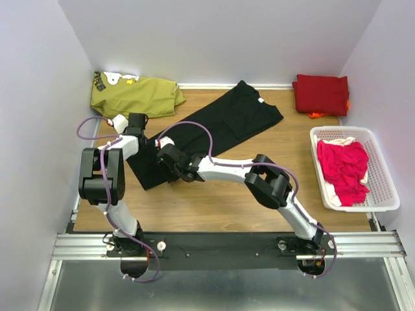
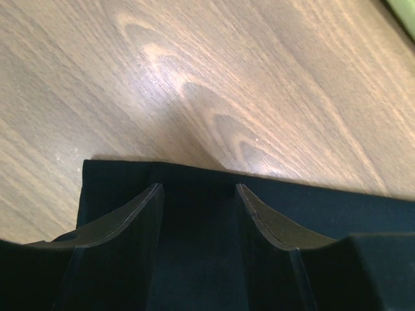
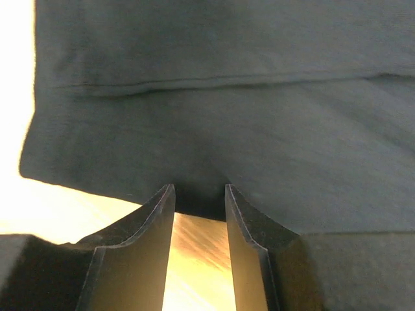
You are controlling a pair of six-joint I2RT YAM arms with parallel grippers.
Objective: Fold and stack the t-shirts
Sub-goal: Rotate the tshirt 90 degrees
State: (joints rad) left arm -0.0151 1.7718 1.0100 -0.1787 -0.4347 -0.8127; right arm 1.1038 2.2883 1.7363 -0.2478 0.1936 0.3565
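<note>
Across the middle of the overhead frame, table (image 1: 214, 201): pale wood grain, closed in by white walls (image 1: 227, 39) on three sides.
Black t-shirt (image 1: 224, 120): spread flat on the wood along a diagonal, collar toward upper right of centre, lower end toward centre left, small pale tag at the neck.
Basket (image 1: 384, 178): white mesh plastic, at the right edge of the frame, long side running up and down.
Olive t-shirt (image 1: 139, 96): loosely bunched in the upper left corner, printed figure partly visible at its left end, near the black t-shirt's left side.
Dark red t-shirt (image 1: 321, 94): folded into a neat rectangle, upper right corner, just above the basket.
Pink t-shirts (image 1: 343, 168): crumpled heap inside the basket, some white cloth (image 1: 332, 191) mixed in.
Left gripper (image 1: 136, 124): centre left, over a corner of the black t-shirt; fingers spread apart, cloth lying flat beneath them, its edge just past the tips, no pinch visible.
Right gripper (image 1: 162, 150): just right of the left gripper, at an edge of the black t-shirt; fingers parted with a narrower gap, tips at the cloth's edge, bare wood showing through the gap, nothing clamped.
</note>
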